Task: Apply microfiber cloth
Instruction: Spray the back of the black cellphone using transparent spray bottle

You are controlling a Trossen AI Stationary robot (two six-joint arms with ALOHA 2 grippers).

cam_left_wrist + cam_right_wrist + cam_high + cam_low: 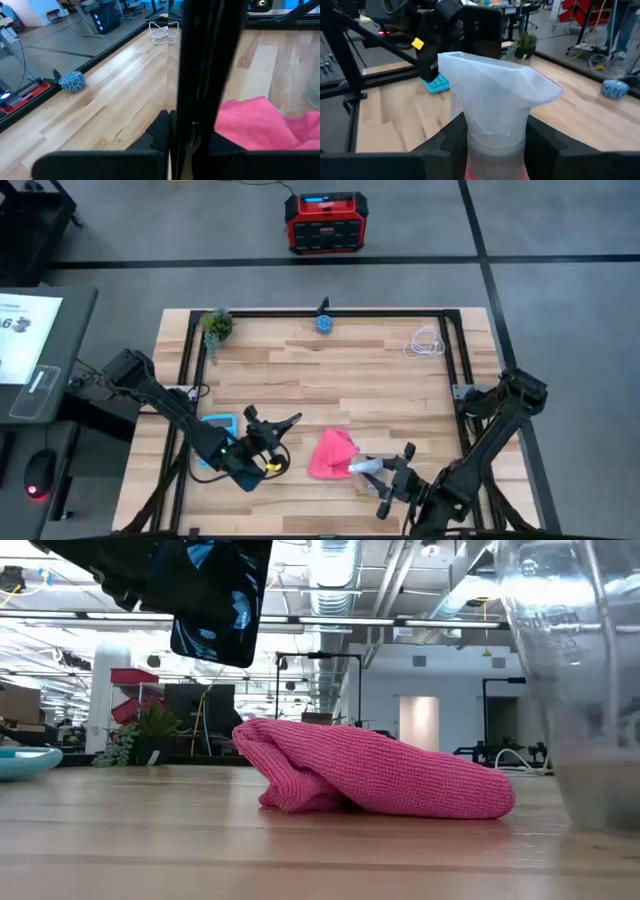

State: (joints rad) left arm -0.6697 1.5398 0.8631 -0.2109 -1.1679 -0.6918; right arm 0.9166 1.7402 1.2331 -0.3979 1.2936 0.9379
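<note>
Pink microfiber cloth (pixel 332 454) lies bunched on the wooden table (pixel 330 370), between both grippers. Left gripper (pixel 276 430), just left of it, clamps a black phone (pixel 212 602); right gripper (pixel 392 475) grips a clear spray bottle (pixel 492 107) touching its right edge.

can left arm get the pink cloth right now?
Probably not: the left pincer is shut on a black phone, so it has no free grip, though the microfiber cloth lies close beside it with bare table between.
</note>
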